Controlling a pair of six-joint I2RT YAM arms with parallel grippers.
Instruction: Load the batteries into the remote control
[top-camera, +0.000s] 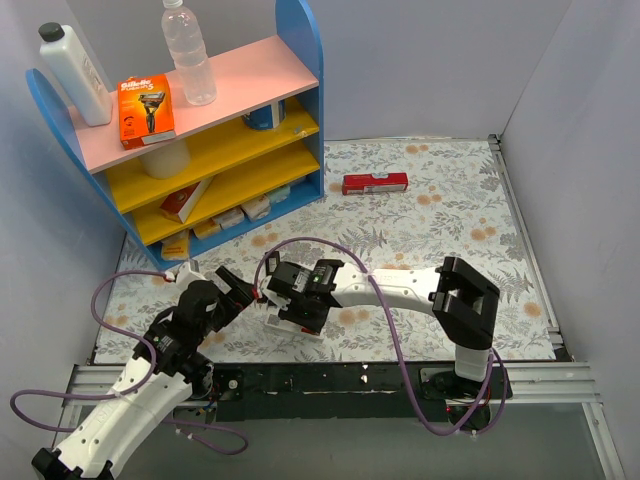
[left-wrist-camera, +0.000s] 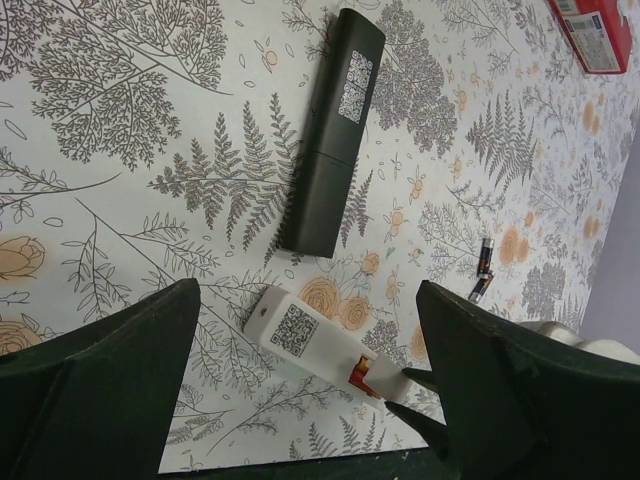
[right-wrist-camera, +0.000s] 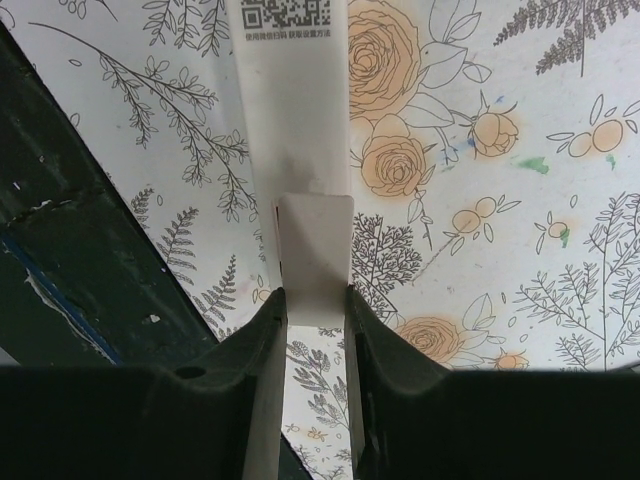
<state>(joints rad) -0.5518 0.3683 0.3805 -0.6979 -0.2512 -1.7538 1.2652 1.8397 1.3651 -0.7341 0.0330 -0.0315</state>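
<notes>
A white remote control (left-wrist-camera: 300, 335) lies face down on the floral mat, its QR label up. A red battery (left-wrist-camera: 360, 376) shows in its open compartment. My right gripper (right-wrist-camera: 315, 295) is shut on the white battery cover (right-wrist-camera: 315, 250), which it holds at the near end of the white remote control (right-wrist-camera: 295, 100). In the left wrist view its dark fingertips (left-wrist-camera: 408, 380) pinch that cover. My left gripper (left-wrist-camera: 308, 292) hovers open to the left of the remote, touching nothing. Two loose batteries (left-wrist-camera: 483, 270) lie to the right. In the top view both grippers, left (top-camera: 235, 288) and right (top-camera: 292, 318), meet near the front edge.
A black remote (left-wrist-camera: 335, 130) lies beyond the white one. A red box (top-camera: 375, 183) rests near the back of the mat. A coloured shelf (top-camera: 240, 140) with bottles and boxes stands at the back left. The mat's front edge (left-wrist-camera: 300, 465) is close below the white remote.
</notes>
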